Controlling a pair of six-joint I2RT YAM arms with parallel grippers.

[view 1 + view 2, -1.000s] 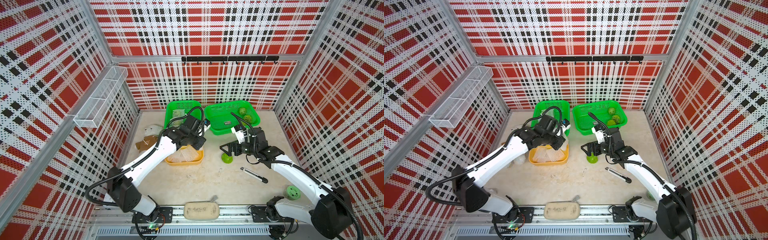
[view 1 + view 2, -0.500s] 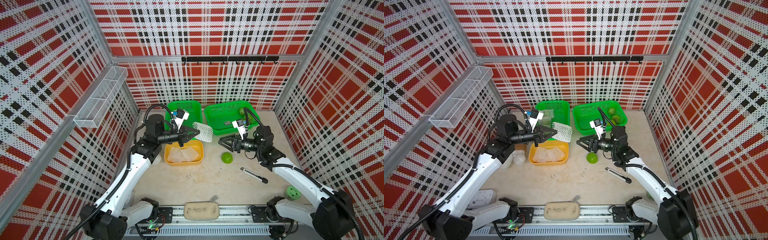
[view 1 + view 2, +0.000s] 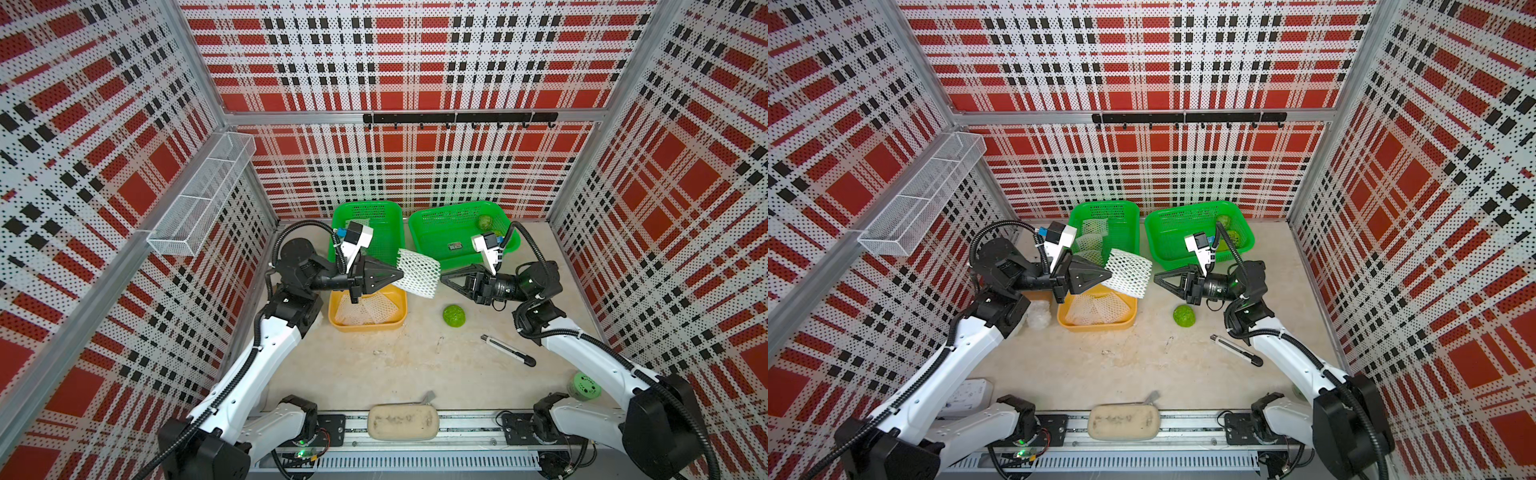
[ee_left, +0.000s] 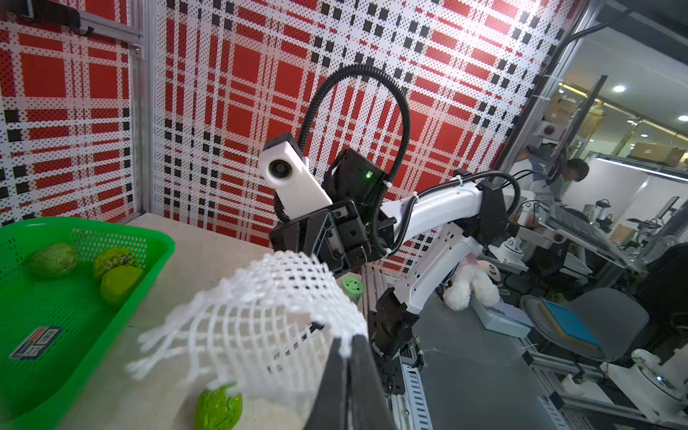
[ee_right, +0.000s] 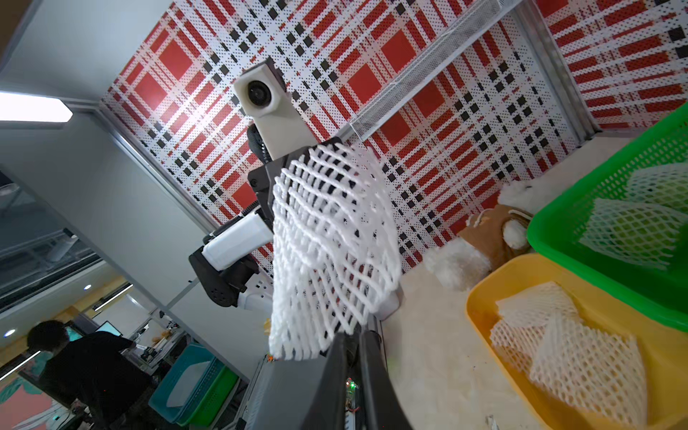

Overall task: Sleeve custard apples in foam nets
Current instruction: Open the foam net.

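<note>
My left gripper (image 3: pixel 398 275) is clamped on a foam net (image 3: pixel 417 274), held in the air near a bare custard apple (image 3: pixel 453 316) on the table (image 3: pixel 415 374). My right gripper (image 3: pixel 444 276) has its fingers together at the net's far edge, though I can't tell whether mesh is caught. That fruit is unsleeved, and spare nets (image 3: pixel 361 309) wait in the yellow tray (image 3: pixel 365 328). The right wrist view shows netted fruit (image 5: pixel 633 227) in one green basket (image 5: pixel 551 242), and the left wrist view shows three bare custard apples (image 4: pixel 52 260) in the other.

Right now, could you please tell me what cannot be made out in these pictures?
- Right gripper: whether it pinches the foam net; in the right wrist view the net overlaps its tips.
- Plush bear: mostly behind the left arm in a top view.
- Basket label: too small to read.
- Round green container: partly behind the right arm.
</note>
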